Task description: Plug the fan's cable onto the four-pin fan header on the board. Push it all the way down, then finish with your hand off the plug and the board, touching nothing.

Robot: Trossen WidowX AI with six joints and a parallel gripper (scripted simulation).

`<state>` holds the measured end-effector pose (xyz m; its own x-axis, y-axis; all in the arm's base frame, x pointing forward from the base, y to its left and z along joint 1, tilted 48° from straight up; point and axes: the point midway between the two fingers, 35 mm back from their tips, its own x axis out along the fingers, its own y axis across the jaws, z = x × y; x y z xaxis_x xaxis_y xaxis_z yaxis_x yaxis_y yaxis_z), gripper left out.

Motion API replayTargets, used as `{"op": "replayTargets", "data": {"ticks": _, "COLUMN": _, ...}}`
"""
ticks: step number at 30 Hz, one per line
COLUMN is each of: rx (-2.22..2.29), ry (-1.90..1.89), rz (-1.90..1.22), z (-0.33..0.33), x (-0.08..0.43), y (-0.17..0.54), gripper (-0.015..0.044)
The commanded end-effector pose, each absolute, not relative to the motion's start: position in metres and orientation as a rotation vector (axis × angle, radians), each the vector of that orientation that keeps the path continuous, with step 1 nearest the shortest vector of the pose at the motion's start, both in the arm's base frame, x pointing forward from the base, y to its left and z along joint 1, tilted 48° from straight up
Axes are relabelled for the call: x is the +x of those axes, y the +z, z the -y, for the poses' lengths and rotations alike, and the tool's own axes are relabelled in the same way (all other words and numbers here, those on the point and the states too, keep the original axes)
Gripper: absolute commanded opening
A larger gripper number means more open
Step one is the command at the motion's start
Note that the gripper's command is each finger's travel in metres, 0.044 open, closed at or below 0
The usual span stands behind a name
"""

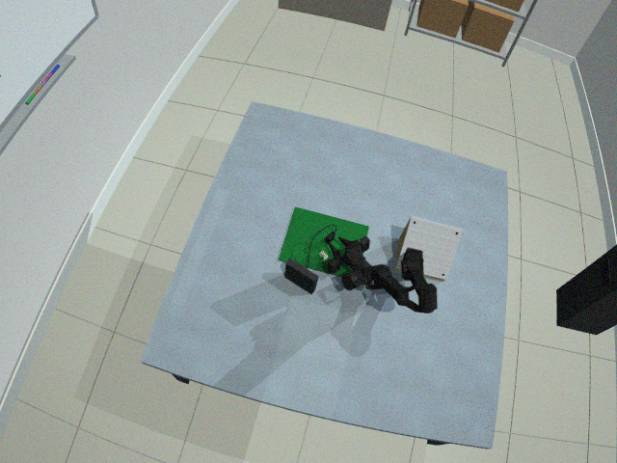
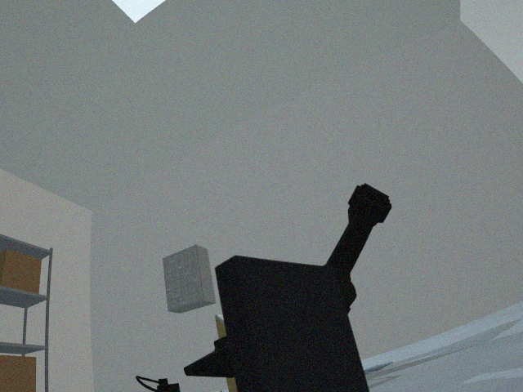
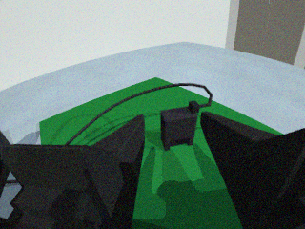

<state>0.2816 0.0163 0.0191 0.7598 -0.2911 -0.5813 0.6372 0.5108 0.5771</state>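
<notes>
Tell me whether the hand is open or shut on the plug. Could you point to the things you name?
Open: in the wrist view, green board (image 1: 311, 221) (image 3: 154, 95) shows between the plug (image 3: 178, 128) and each finger of the hand (image 1: 329, 250) (image 3: 172, 114).

Pale blue tabletop (image 1: 279, 164) (image 2: 456, 367) (image 3: 110, 69), mottled, crossed by overlapping shadows; green circuit board (image 1: 308, 224) (image 3: 154, 95) lying flat on it; dark upright block (image 1: 301, 276) just beside one board edge; pale, wood-sided box (image 1: 433, 241) near opposite side, apart from board, dark dots at visible corners of its light top
</notes>
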Motion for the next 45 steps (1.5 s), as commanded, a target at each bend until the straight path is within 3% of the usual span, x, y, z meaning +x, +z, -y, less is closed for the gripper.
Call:
{"op": "replayTargets", "data": {"ticks": 1, "rx": 0.867, "ry": -0.584, "rz": -0.446, "z": -0.016, "x": 0.274, "y": 0.028, "gripper": 0.0205}}
{"op": "replayTargets", "data": {"ticks": 22, "rx": 0.854, "ry": -0.586, "rz": -0.462, "z": -0.008, "x": 0.229, "y": 0.062, "gripper": 0.0205}}
{"op": "replayTargets", "data": {"ticks": 45, "rx": 0.595, "ry": -0.563, "rz": -1.07, "z": -0.001, "x": 0.231, "y": 0.037, "gripper": 0.0205}}
